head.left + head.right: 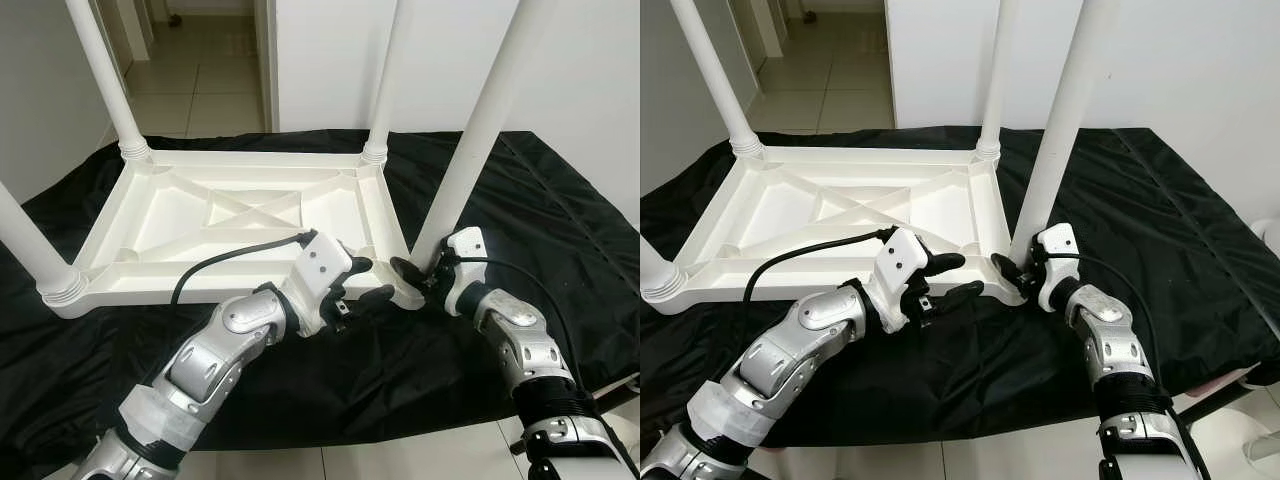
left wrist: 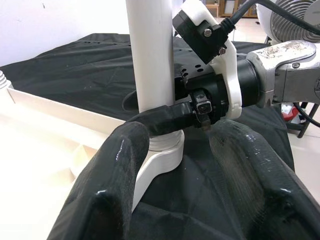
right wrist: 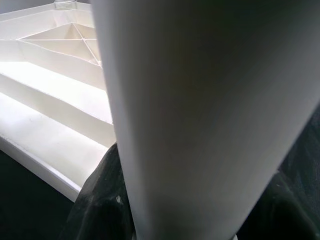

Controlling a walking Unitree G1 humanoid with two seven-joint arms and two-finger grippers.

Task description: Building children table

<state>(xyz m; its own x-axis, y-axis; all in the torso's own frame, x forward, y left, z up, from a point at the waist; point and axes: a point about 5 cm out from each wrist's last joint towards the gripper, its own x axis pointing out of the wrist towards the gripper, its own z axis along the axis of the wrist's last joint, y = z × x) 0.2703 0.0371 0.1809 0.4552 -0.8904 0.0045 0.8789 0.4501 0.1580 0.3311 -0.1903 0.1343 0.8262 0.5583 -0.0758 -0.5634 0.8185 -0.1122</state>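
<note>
A white plastic children's table (image 1: 240, 215) lies upside down on a black cloth, with its four round legs pointing up. The near-right leg (image 1: 480, 120) stands in its corner socket. My right gripper (image 1: 416, 274) is shut around the base of this leg (image 3: 200, 125), and one of its black fingers (image 2: 160, 117) wraps the tube just above the socket. My left gripper (image 1: 368, 281) is open beside the same corner, a little left of the leg. Its two fingers (image 2: 115, 170) point at the leg base and hold nothing.
The black cloth (image 1: 540, 200) covers a low surface, whose front edge runs just below my arms. Three other legs (image 1: 105, 70) stand at the table's remaining corners. White walls rise behind, and a tiled doorway (image 1: 200, 80) opens at the far left.
</note>
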